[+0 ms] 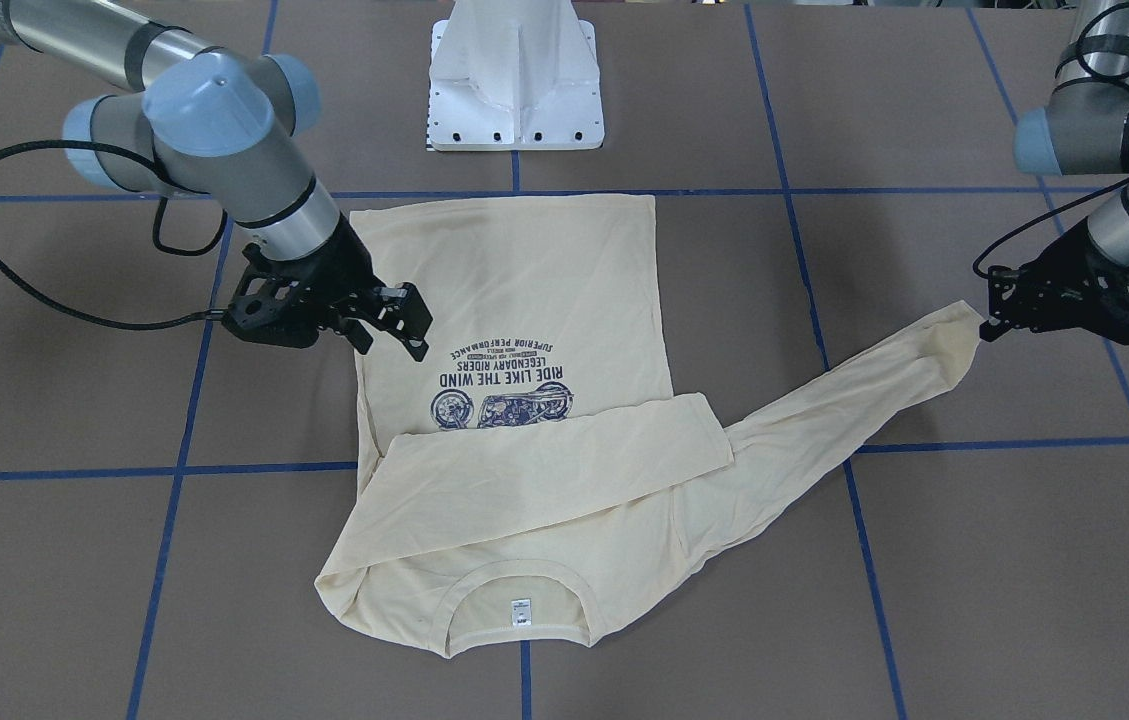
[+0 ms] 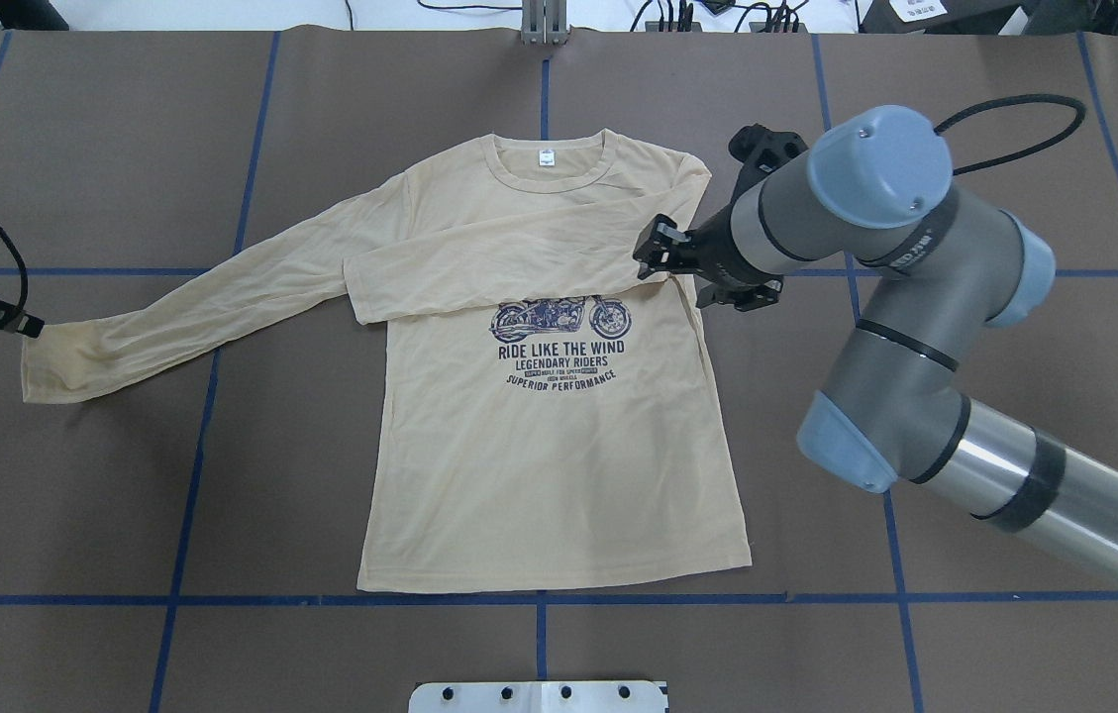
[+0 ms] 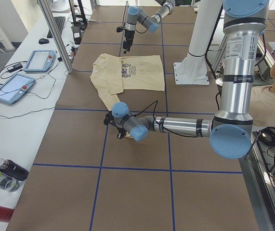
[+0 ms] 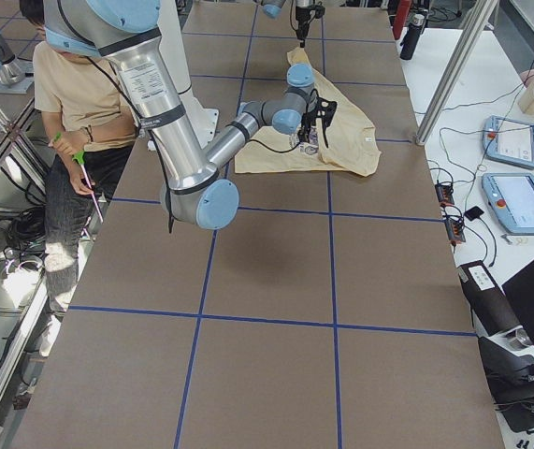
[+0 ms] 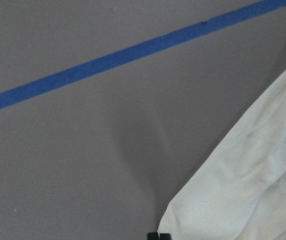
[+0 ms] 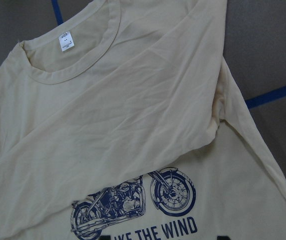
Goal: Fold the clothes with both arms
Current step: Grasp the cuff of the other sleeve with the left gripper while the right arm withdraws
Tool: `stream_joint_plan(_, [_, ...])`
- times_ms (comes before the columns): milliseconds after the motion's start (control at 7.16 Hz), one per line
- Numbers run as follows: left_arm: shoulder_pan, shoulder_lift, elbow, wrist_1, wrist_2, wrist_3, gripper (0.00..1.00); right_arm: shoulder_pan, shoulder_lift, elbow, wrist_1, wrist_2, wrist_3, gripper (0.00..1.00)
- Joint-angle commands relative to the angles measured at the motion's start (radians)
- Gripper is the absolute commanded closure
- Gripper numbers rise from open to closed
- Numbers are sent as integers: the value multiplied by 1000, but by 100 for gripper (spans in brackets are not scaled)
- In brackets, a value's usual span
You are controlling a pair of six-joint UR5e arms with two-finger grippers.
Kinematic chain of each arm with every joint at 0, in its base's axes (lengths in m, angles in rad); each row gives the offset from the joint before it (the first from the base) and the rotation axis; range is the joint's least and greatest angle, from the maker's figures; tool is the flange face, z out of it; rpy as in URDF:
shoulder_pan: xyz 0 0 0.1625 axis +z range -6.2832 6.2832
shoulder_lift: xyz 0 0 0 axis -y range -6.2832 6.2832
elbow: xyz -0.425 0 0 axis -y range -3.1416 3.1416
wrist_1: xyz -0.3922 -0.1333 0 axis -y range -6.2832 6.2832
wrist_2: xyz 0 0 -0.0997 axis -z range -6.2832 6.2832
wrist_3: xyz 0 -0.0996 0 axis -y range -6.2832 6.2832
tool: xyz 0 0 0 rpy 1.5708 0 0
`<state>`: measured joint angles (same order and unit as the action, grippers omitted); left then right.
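Note:
The cream-yellow shirt (image 2: 559,465) lies flat and print up, its neck label (image 2: 546,156) at the far end. One sleeve (image 2: 489,257) is folded across the chest above the motorcycle print. The other sleeve (image 2: 192,317) stretches out to the robot's left. My left gripper (image 2: 24,325) is shut on that sleeve's cuff (image 5: 253,190) and holds its corner slightly off the table; it also shows in the front view (image 1: 989,330). My right gripper (image 1: 416,328) is open and empty, just above the shirt's right edge by the folded sleeve (image 1: 544,470). Its wrist view shows the shirt and some of the table.
The white pedestal base (image 1: 516,80) stands behind the shirt's hem. Blue tape lines (image 2: 539,598) grid the brown table. A side bench with tablets (image 3: 12,86) and bottles runs along the far side. A seated person (image 4: 70,103) is beside the robot.

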<state>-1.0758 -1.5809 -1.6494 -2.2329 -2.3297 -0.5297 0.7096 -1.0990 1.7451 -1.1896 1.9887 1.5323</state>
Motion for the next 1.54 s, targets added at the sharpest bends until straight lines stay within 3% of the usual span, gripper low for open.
stream_joint_plan(0, [-9,-150,-57,6,68,-405,100,53,-123,65,1,32,-90,23])
stream_joint_plan(279, [35,-330,-56,27,93,-702,100,123,-227,63,11,36,-271,23])
stream_joint_plan(419, [136,-441,-32,51,128,-804,100,154,-258,63,12,56,-296,23])
stream_joint_plan(698, [274,-575,0,64,289,-982,100,203,-330,63,13,67,-380,23])
stream_joint_plan(838, [308,-631,22,62,324,-990,100,208,-340,63,13,65,-386,23])
stream_joint_plan(1117, [338,-799,159,58,398,-991,100,212,-343,63,13,64,-386,23])
stream_joint_plan(1396, [372,-835,196,52,451,-984,100,212,-341,57,13,59,-388,22])
